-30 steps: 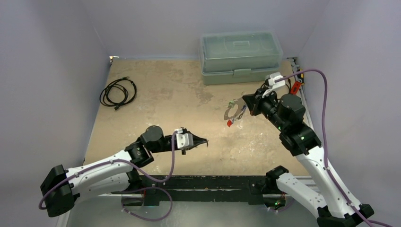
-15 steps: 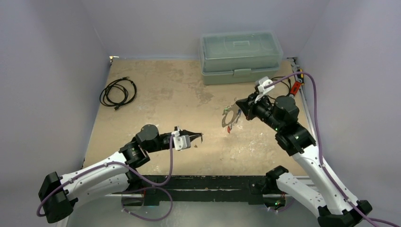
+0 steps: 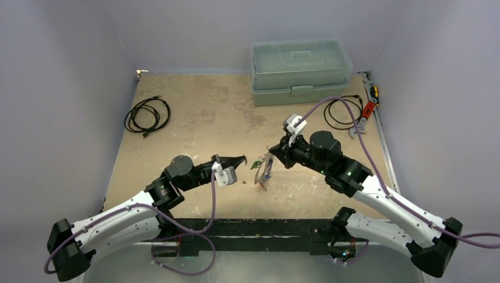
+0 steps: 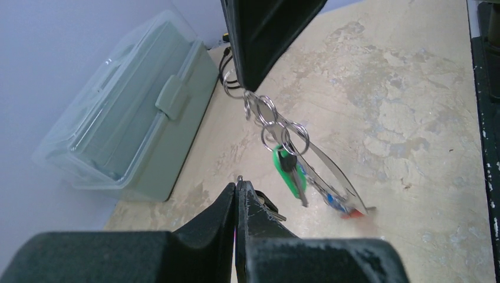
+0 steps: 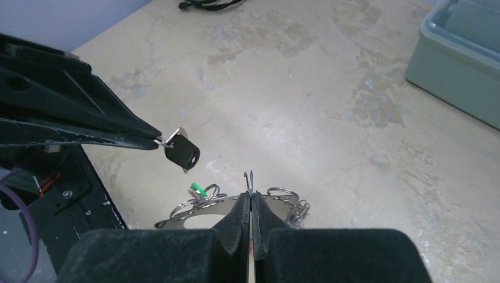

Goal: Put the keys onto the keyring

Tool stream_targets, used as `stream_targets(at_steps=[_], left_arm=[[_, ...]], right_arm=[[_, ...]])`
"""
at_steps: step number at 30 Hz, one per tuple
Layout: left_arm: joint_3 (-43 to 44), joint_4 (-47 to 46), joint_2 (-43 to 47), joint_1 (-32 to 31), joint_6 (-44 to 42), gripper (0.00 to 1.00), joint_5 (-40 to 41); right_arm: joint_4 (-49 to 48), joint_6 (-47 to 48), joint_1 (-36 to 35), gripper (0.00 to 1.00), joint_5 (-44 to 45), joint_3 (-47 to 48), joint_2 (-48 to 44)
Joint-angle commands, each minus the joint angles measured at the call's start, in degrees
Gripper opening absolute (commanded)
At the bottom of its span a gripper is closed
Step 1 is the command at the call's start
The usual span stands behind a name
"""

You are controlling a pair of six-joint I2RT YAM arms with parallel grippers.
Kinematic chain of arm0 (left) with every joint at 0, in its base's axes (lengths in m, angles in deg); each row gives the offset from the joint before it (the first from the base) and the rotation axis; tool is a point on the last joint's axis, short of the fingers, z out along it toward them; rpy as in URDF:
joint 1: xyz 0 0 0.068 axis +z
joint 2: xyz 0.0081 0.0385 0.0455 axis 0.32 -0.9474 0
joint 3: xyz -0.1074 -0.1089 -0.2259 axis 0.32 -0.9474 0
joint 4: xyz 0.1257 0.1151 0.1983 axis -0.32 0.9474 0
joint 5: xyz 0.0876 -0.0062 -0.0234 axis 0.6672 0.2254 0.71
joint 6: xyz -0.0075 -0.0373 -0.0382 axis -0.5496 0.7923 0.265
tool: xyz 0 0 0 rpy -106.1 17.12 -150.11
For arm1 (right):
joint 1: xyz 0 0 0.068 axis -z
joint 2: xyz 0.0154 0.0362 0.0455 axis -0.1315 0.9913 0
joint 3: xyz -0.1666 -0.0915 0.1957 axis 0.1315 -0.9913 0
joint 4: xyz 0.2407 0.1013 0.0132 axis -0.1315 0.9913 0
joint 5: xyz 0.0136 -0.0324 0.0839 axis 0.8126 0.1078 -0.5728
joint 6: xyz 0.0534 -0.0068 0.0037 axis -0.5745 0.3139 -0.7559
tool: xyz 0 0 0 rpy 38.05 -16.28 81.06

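My right gripper [image 3: 275, 152] is shut on the keyring [image 3: 263, 169], a flat grey metal hoop that hangs above the table with several small split rings and green, blue and red keys on it. In the right wrist view the jaws [image 5: 250, 197] pinch a thin wire ring of the keyring [image 5: 197, 213]. My left gripper [image 3: 242, 160] is shut on the small ring of a black-headed key [image 5: 181, 152], which dangles just left of the keyring. In the left wrist view my left gripper [image 4: 237, 188] is closed, and the green key [image 4: 287, 171] and hoop [image 4: 331, 174] hang just ahead.
A grey-green lidded plastic box [image 3: 299, 71] stands at the back. A coiled black cable [image 3: 147, 115] lies at the left, another [image 3: 341, 112] at the right, next to red-handled tools [image 3: 368, 107] by the right edge.
My right arm has swung down and left to the table's middle, carrying the keyring toward the left gripper. My left gripper, with the black key, has moved slightly farther away and up.
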Motion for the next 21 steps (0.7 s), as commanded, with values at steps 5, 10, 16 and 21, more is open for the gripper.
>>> stream_targets(at_steps=[5, 10, 16, 21], left_arm=[[4.59, 4.32, -0.19, 0.52, -4.94, 0.00, -7.16], [5.67, 6.97, -0.22, 0.67, -6.84, 0.00, -11.20], [7.45, 9.61, -1.03, 1.06, -7.80, 0.00, -13.95], [8.30, 10.81, -1.16, 1.46, -8.06, 0.00, -15.14]], right_arm=[[-10.52, 4.15, -2.32, 0.00, 0.75, -3.62, 0.55], [-11.73, 8.92, -2.67, 0.00, -0.45, -5.03, 0.19], [-11.00, 12.80, -3.85, 0.00, -1.64, -4.94, 0.08], [-10.50, 14.46, -5.84, 0.00, -2.33, -4.57, 0.25]])
